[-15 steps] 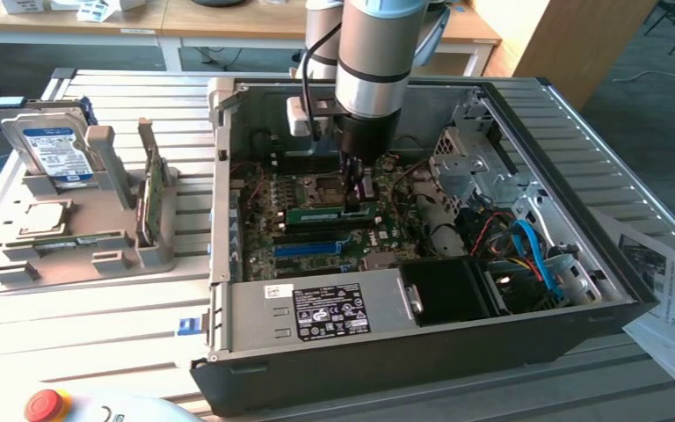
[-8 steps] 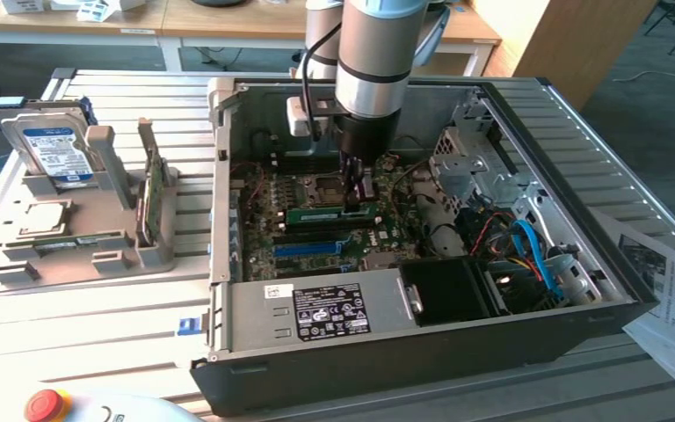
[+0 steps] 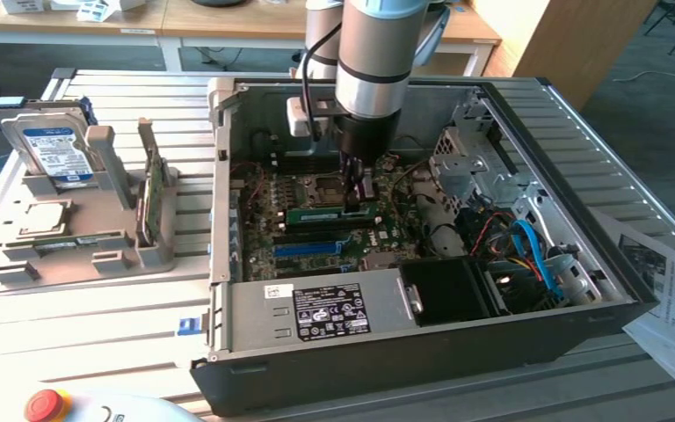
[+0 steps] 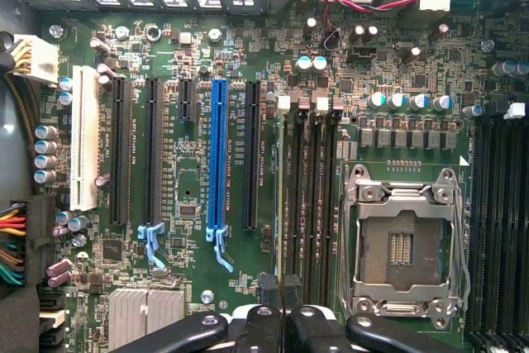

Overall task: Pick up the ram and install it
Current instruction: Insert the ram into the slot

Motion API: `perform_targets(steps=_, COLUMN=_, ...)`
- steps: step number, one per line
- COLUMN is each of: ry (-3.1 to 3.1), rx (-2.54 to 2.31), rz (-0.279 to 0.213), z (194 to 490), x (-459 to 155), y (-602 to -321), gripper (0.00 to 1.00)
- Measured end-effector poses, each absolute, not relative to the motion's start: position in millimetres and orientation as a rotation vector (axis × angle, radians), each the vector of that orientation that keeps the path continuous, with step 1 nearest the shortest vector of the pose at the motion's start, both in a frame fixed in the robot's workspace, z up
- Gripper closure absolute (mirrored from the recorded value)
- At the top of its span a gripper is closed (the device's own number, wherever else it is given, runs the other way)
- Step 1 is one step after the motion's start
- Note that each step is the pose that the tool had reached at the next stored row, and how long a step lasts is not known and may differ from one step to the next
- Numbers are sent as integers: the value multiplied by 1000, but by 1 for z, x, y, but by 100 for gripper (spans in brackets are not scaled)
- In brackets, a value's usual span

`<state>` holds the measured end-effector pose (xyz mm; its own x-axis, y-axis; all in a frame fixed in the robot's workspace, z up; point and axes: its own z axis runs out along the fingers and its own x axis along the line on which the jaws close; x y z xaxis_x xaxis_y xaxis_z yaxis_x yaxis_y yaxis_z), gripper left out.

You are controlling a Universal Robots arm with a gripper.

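Note:
The ram point(image 3: 320, 214) is a long thin green stick lying along a black memory slot on the motherboard point(image 3: 270, 195) inside the open computer case point(image 3: 431, 356). My gripper point(image 3: 355, 200) reaches straight down into the case and is shut on the ram nearer one end. In the wrist view the ram point(image 4: 279, 188) appears edge-on as a thin pale line running along the outermost of the black memory slots point(image 4: 311, 196), and my gripper point(image 4: 282, 299) pinches it between two black fingers point(image 4: 266, 291) pressed close together.
A CPU socket point(image 4: 401, 245) sits beside the memory slots, and a blue expansion slot point(image 4: 218, 155) on the other side. A power supply point(image 3: 314, 309) and cables point(image 3: 526, 242) crowd the case. At the exterior view's left, a grey holder point(image 3: 80, 255) carries a hard drive point(image 3: 50, 145) and a green card point(image 3: 150, 198).

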<state>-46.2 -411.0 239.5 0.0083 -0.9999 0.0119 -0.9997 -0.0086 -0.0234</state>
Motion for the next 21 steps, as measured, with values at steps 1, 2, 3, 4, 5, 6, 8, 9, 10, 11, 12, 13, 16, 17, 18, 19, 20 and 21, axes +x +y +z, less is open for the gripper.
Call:
perform_targets(steps=1, ry=2206, rx=-2225, rz=-39, z=239, x=-46, y=-411, gripper=89)
perform_targets(steps=2, ry=2206, rx=-2225, rz=-39, z=239, x=-46, y=-412, gripper=89)
perform_targets(steps=3, ry=2206, rx=-2225, rz=-39, z=239, x=-46, y=-412, gripper=89)
perform_targets(steps=4, ry=2206, rx=-2224, rz=-39, z=239, x=-46, y=-412, gripper=89)
perform_targets(steps=5, ry=2206, rx=-2225, rz=-39, z=239, x=-46, y=-412, gripper=89)
perform_targets(steps=6, ry=2206, rx=-2225, rz=-39, z=239, x=-46, y=-412, gripper=89)
perform_targets(steps=8, ry=2206, rx=-2225, rz=-39, z=239, x=-46, y=-412, gripper=89)
perform_targets(steps=9, ry=2206, rx=-2225, rz=-39, z=239, x=-46, y=-412, gripper=89)
perform_targets(steps=10, ry=2206, rx=-2225, rz=-39, z=239, x=-46, y=-412, gripper=89)
perform_targets(steps=11, ry=2206, rx=-2225, rz=-39, z=238, x=-45, y=-412, gripper=89)
perform_targets(steps=12, ry=2206, rx=-2224, rz=-39, z=238, x=-45, y=-412, gripper=89)
perform_targets(steps=13, ry=2206, rx=-2224, rz=-39, z=238, x=-45, y=-412, gripper=89)
perform_targets(steps=16, ry=2206, rx=-2225, rz=-39, z=238, x=-45, y=-412, gripper=89)
perform_targets(steps=17, ry=2206, rx=-2225, rz=-39, z=238, x=-45, y=-412, gripper=89)
perform_targets(steps=18, ry=2206, rx=-2224, rz=-39, z=238, x=-45, y=-412, gripper=89)
perform_targets(steps=19, ry=2206, rx=-2224, rz=-39, z=238, x=-45, y=-412, gripper=89)
perform_targets(steps=20, ry=2206, rx=-2225, rz=-39, z=237, x=-45, y=-412, gripper=89)
perform_targets(steps=21, ry=2206, rx=-2225, rz=-39, z=237, x=-45, y=-412, gripper=89)
